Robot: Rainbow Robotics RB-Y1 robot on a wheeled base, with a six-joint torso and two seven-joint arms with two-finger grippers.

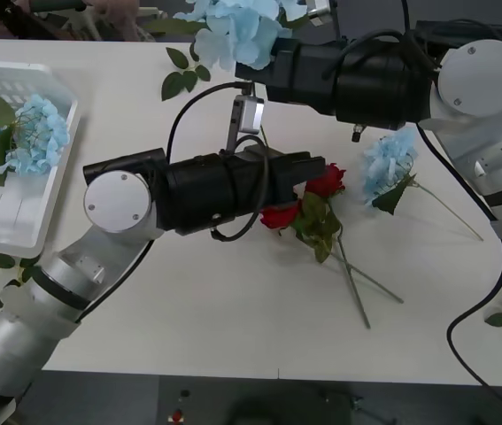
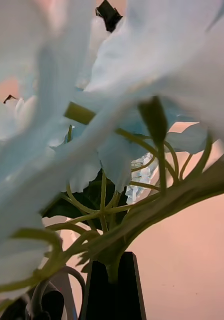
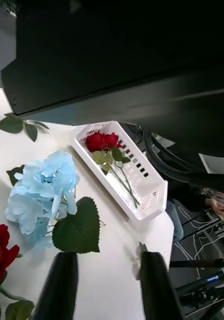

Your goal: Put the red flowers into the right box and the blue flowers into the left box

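My right gripper (image 2: 113, 280) is clamped on a blue flower (image 1: 237, 31) at twelve o'clock; left gripper (image 3: 108, 285) hangs released over red flowers (image 1: 308, 204) at centre.

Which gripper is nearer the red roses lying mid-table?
Left. The left gripper hovers open right above the red roses; the right gripper is at the table's far side, holding a blue hydrangea.

The left arm (image 1: 215, 190) hides part of the roses (image 1: 314, 199) on the counter (image 1: 233, 310). The picture's edge cuts off the left box (image 1: 29, 221). Blurred blue petals (image 2: 141, 60) crowd the right wrist view.
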